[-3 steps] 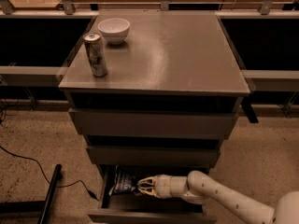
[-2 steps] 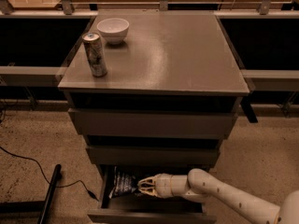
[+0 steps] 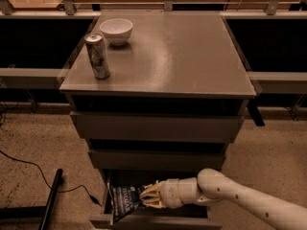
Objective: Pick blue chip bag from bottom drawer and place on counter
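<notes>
1. My gripper was over the open bottom drawer, against the right edge of the blue chip bag it was lifting.
2. It gripped the bag.
3. The counter carried a can and a white bowl.

On your flat grey-brown worktop, the round white bowl sits near the back left corner. The tall metal can stands just in front of it, by the left edge. Below the front edge, two grey-brown upper drawers stack over the open bottom drawer. Over it, the crinkled navy chip bag hangs at the left, with your white hand holding its right end.
</notes>
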{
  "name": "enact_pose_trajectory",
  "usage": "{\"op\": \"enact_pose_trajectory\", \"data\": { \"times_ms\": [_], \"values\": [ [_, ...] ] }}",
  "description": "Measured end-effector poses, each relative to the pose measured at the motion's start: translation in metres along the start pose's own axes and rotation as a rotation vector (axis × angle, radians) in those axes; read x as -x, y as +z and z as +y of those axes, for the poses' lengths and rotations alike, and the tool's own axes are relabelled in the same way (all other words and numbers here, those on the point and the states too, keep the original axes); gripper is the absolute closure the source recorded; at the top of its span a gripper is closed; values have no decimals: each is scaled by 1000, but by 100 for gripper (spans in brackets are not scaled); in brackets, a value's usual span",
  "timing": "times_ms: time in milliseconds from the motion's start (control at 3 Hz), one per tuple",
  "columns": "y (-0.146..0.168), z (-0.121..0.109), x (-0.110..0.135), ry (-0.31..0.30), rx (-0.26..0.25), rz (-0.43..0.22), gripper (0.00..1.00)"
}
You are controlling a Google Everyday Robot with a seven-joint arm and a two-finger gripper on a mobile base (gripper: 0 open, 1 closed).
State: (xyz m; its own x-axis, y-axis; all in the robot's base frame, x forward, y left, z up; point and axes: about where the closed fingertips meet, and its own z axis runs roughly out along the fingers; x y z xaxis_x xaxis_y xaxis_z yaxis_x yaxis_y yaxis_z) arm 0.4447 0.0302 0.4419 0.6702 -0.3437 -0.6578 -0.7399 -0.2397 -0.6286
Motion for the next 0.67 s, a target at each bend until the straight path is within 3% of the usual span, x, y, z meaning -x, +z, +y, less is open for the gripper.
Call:
{"op": "enact_pose_trajectory", "data": {
  "times_ms": [333, 667],
  "values": [
    [-21, -16, 47, -114, 16, -13, 100],
    [-39, -38, 87, -183, 34, -24, 100]
  ]
}}
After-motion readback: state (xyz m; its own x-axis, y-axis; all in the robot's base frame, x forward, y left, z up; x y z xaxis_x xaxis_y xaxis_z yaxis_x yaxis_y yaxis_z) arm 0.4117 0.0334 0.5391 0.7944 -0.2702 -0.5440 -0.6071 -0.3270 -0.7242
